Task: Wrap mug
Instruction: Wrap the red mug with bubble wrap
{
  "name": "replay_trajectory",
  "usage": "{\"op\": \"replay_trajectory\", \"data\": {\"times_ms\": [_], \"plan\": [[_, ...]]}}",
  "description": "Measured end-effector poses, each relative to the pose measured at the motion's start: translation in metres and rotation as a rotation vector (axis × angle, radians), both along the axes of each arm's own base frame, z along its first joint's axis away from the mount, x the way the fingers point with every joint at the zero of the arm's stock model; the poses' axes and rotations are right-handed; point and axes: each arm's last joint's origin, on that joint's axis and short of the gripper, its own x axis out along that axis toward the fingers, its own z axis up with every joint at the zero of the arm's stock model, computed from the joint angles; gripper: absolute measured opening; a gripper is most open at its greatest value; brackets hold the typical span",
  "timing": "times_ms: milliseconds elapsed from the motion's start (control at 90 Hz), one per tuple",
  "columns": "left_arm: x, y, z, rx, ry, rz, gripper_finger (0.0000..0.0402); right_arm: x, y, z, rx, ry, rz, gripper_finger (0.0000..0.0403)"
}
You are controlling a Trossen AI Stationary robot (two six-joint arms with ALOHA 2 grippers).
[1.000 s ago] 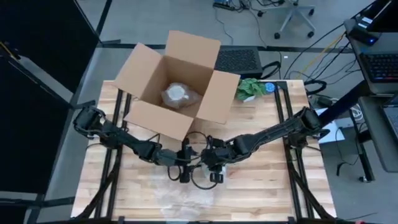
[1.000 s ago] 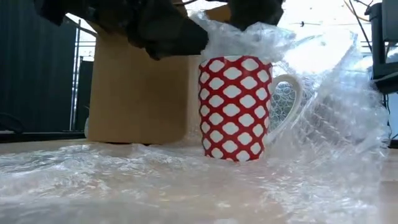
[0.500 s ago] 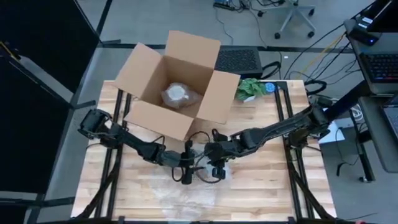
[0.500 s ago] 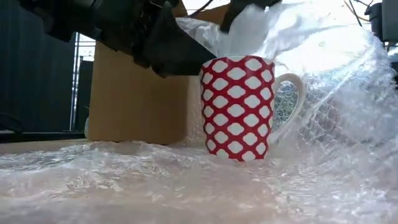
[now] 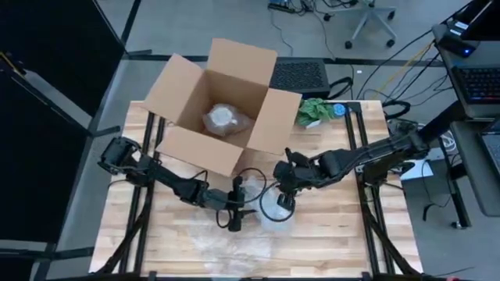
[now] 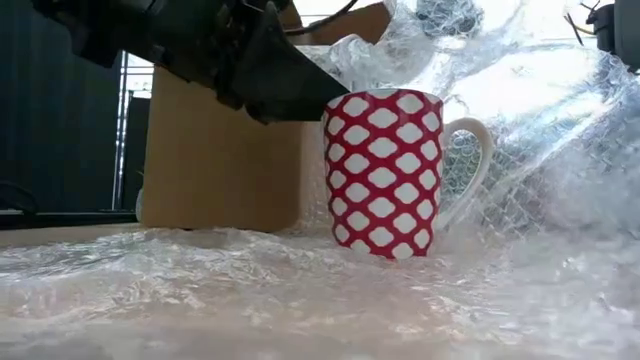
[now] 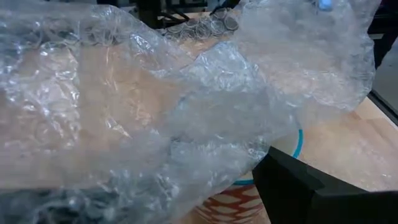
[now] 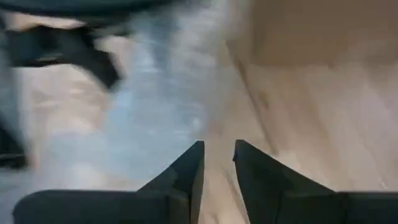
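Bubble wrap (image 6: 520, 130) is draping behind the red-and-white mug (image 6: 385, 172), standing just beside the left claw (image 5: 237, 212), apparently at the mug's rim to hold it steady; right claw (image 8: 216, 163), nearly together, is hovering nearby, empty.

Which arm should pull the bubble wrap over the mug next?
Probably the right. The left gripper is right at the mug, steadying it, with bubble wrap bunched against its fingers. The right gripper sits off to the mug's side, fingers nearly closed with nothing between them.
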Motion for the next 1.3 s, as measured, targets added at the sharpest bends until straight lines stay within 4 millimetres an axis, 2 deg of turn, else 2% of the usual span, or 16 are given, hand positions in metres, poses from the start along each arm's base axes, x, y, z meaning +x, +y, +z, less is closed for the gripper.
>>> {"op": "replay_trajectory", "data": {"times_ms": [167, 389, 544, 733, 1011, 1144, 1300], "plan": [[0.001, 0.0, 0.001, -0.003, 0.001, -0.008, 0.018, 0.009, 0.002, -0.027, 0.011, 0.038, -0.032, 0.0143], [0.001, -0.001, 0.0, -0.002, 0.008, -0.008, 0.018, 0.037, 0.012, -0.044, 0.07, -0.068, 0.016, 0.0237], [0.001, -0.001, 0.0, -0.006, 0.01, -0.007, 0.018, 0.043, 0.014, -0.078, 0.036, 0.083, 0.015, 0.0273], [0.001, 0.0, 0.0, -0.023, 0.013, 0.002, 0.018, 0.053, 0.018, -0.106, 0.056, 0.163, 0.027, 0.0283], [0.001, 0.0, 0.0, -0.025, 0.014, 0.002, 0.018, 0.066, 0.019, -0.145, 0.063, 0.235, -0.017, 0.0274], [0.001, 0.0, 0.0, -0.025, 0.016, -0.001, 0.018, 0.067, 0.02, -0.149, 0.065, 0.237, -0.008, 0.0268], [-0.002, 0.0, 0.007, -0.023, 0.011, -0.006, 0.018, 0.066, 0.019, -0.143, 0.059, 0.22, -0.008, 0.0265]]}}
